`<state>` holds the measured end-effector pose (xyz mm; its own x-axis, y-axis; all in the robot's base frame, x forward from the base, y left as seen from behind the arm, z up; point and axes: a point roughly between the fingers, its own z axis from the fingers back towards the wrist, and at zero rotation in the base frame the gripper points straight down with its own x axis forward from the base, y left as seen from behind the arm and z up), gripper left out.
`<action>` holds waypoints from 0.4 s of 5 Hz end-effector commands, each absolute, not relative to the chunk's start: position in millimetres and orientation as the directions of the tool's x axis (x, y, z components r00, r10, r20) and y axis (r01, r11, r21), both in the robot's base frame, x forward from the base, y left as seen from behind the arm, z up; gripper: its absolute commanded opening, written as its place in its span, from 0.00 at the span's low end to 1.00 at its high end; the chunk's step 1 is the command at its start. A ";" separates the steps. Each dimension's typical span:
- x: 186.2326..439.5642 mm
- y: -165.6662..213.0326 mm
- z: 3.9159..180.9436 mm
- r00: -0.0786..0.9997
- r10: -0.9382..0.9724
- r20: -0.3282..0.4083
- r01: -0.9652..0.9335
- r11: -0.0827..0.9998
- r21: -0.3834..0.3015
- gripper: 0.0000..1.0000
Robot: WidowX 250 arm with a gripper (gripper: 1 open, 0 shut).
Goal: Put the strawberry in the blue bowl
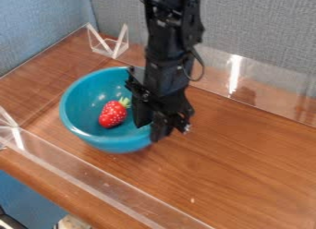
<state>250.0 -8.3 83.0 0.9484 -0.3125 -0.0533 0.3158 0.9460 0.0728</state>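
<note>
The blue bowl [96,140] stands on the wooden table at the left of the middle. In it lies the strawberry [113,114], red with a green top, free of the gripper. My black gripper [164,127] points down at the bowl's right rim, with its fingers astride or right against the rim. The dark fingers hide their gap, so I cannot tell whether they still pinch the rim.
Clear acrylic walls [124,191] run along the table's front and left edges. More clear panels [253,78] stand at the back right, and a small clear stand [111,39] at the back left. Bare wood [235,150] lies to the right of the bowl.
</note>
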 end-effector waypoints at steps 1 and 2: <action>254.6 5.2 107.2 0.965 -0.262 0.023 0.260 0.962 0.083 1.00; 251.6 15.5 110.2 0.973 -0.230 0.025 0.228 0.971 0.077 1.00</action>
<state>246.0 13.2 91.8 0.9726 -0.2283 -0.0436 0.2307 0.9711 0.0605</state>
